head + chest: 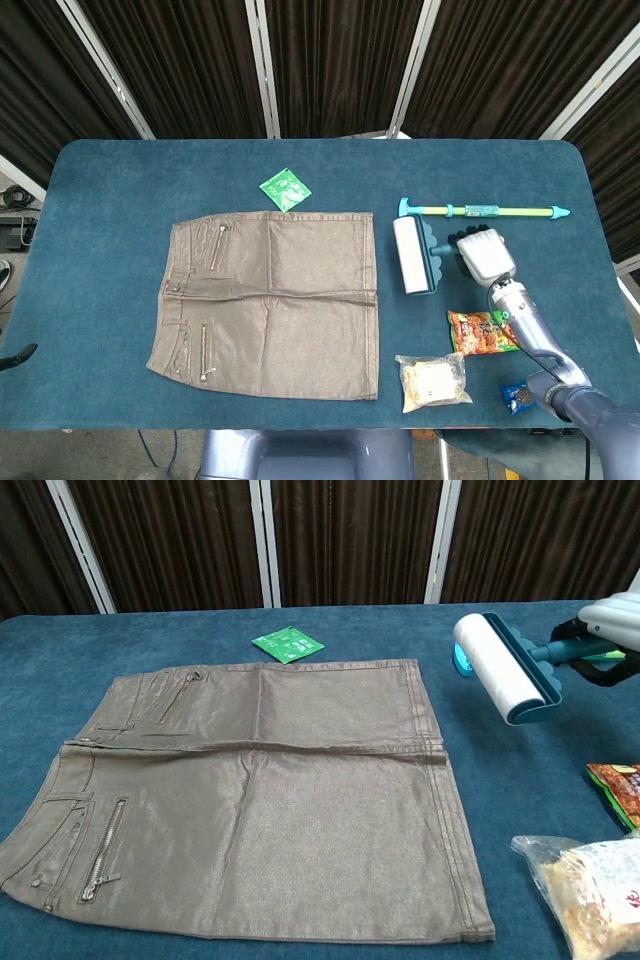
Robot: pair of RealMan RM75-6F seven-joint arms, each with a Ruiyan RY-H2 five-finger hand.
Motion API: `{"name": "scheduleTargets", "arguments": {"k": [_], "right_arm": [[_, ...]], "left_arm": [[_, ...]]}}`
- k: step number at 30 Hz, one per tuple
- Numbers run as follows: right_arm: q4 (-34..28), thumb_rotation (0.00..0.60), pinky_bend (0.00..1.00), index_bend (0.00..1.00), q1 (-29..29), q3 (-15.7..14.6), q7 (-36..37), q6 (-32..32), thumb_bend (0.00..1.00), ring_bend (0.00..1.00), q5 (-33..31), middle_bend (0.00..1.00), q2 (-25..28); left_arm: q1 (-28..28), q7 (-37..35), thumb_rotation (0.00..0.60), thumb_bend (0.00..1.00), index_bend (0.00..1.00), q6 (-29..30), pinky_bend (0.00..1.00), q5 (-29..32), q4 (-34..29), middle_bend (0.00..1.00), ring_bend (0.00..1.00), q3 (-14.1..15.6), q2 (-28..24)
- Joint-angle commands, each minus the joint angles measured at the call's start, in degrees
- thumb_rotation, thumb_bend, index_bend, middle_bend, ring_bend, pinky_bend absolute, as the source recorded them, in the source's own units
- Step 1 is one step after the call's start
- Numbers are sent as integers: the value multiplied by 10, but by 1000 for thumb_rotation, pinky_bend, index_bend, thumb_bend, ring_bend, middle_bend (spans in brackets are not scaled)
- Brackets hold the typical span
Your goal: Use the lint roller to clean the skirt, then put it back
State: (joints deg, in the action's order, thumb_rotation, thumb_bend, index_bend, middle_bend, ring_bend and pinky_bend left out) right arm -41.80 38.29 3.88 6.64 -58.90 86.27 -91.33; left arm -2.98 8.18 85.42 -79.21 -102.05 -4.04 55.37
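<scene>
A brown skirt [262, 798] lies flat on the blue bench [60, 650], its waistband and zips to the left and its hem to the right. Just beyond its far edge sits a small green packet [287, 643]. To the right, the lint roller [497, 668] is lifted clear of the bench, its white roll tilted, just past the skirt's upper right corner. The right hand [612, 628] grips its teal handle at the picture's right edge. An orange snack bag [620, 790] and a clear bag of food [590, 888] lie at the lower right.
</scene>
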Motion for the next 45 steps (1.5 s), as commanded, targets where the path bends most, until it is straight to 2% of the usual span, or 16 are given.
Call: {"name": "scheduleTargets", "arguments": {"k": [1, 7, 11, 17, 23, 29, 36, 45], "right_arm": [[-116, 600, 385, 444, 12, 1, -66, -43, 790, 353, 32, 479, 62], [-308, 600, 388, 444, 35, 3, -211, -21, 824, 355, 48, 479, 130], [-412, 600, 392, 445, 49, 5, -316, 17, 834, 360, 36, 480, 151], [-502, 600, 407, 445, 65, 5, -476, 66, 836, 370, -2, 486, 138], [-524, 600, 425, 447, 74, 2, -606, 90, 843, 374, -55, 488, 89], [-518, 600, 430, 448, 77, -1, -699, 89, 846, 379, -114, 488, 45], [-504, 600, 430, 452, 79, -12, -755, 78, 846, 379, -152, 489, 23], [-438, 600, 430, 458, 70, -17, -755, 53, 854, 383, -174, 494, 41]], "left_arm": [[1, -4, 600, 0, 0, 2, 0, -7, -3, 0, 0, 3, -3], [2, -8, 600, 0, 0, 2, 0, -15, -4, 0, 0, 7, -5], [2, -11, 600, 0, 0, -1, 0, -15, -3, 0, 0, 8, -7], [2, -16, 600, 0, 0, -3, 0, -14, -2, 0, 0, 9, -8], [2, -26, 600, 0, 0, -5, 0, -10, 0, 0, 0, 8, -12], [0, -33, 600, 0, 0, -12, 0, -3, 3, 0, 0, 7, -15], [-1, -36, 600, 0, 0, -16, 0, 1, 2, 0, 0, 5, -18], [-2, -32, 600, 0, 0, -16, 0, -2, 0, 0, 0, 7, -17]]}}
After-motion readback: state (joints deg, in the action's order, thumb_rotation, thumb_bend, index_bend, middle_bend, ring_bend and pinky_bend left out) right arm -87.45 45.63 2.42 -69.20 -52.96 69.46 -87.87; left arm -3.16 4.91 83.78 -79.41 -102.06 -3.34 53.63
